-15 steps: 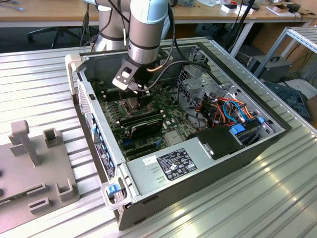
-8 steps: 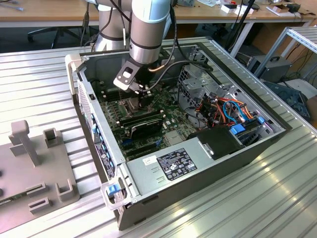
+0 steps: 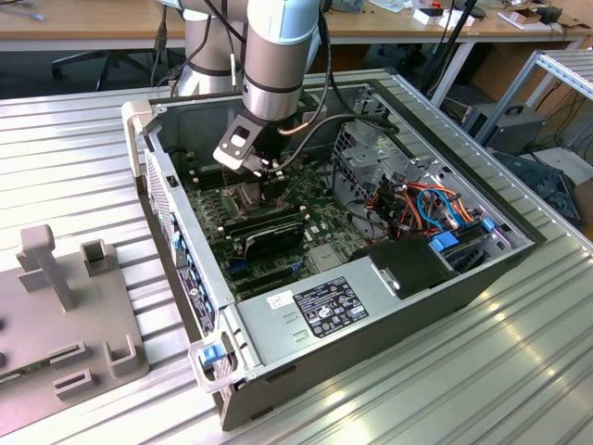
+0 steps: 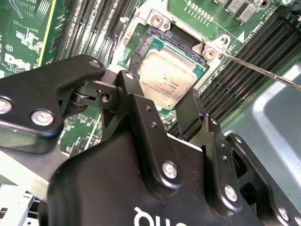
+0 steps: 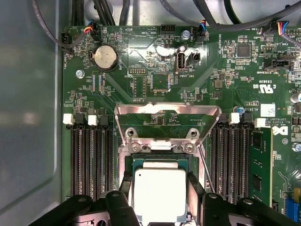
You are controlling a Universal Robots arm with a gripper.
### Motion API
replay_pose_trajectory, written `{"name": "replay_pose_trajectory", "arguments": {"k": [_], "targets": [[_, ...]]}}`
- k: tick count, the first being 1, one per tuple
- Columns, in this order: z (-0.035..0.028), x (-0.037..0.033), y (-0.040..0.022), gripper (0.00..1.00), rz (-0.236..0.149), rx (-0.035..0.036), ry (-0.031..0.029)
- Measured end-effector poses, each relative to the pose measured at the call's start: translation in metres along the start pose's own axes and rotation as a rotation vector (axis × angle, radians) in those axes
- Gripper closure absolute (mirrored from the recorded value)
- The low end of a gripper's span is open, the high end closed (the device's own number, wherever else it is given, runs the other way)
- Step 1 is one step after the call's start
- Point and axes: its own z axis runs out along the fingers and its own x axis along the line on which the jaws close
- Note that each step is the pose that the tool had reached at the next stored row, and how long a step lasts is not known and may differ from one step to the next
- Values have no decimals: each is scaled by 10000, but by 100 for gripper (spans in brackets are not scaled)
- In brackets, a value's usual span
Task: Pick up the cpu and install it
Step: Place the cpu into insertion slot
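An opened computer case [image 3: 278, 357] lay on its side on the ribbed metal bench [image 3: 445, 389], about midway across it. The arm reached down into the case from the bench's far edge. Its hand [image 3: 269, 181] hung low over the green motherboard [image 5: 155, 80].

In both wrist views the hand [image 5: 160, 186] was clasped on the cpu [image 5: 160, 195], with one black finger [image 5: 126, 182] against one side of the chip and the other against the opposite side. The cpu [image 4: 169, 75] showed its dull silver top and a thin green rim. It sat flat, or nearly so, directly over the dark socket [image 4: 150, 40]; whether it was fully seated could not be made out.

The socket's metal load plate [image 5: 167, 120] stood swung up and open beyond the chip. A thin wire lever [image 4: 263, 73] ran beside the socket. Rows of black memory slots [image 5: 91, 155] flanked the socket on both sides, and a round coin cell [image 5: 105, 58] sat farther up the board.

A grey fixture block [image 3: 65, 306] rested near the bench's edge at the exterior view's left, well apart from the case.
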Motion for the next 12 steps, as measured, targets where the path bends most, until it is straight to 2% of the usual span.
{"name": "replay_pose_trajectory", "arguments": {"k": [3,8,12], "targets": [[1,0,0,45,-52,0,3],[13,0,0,45,-472,4,20],[27,0,-1,45,-479,4,18]]}}
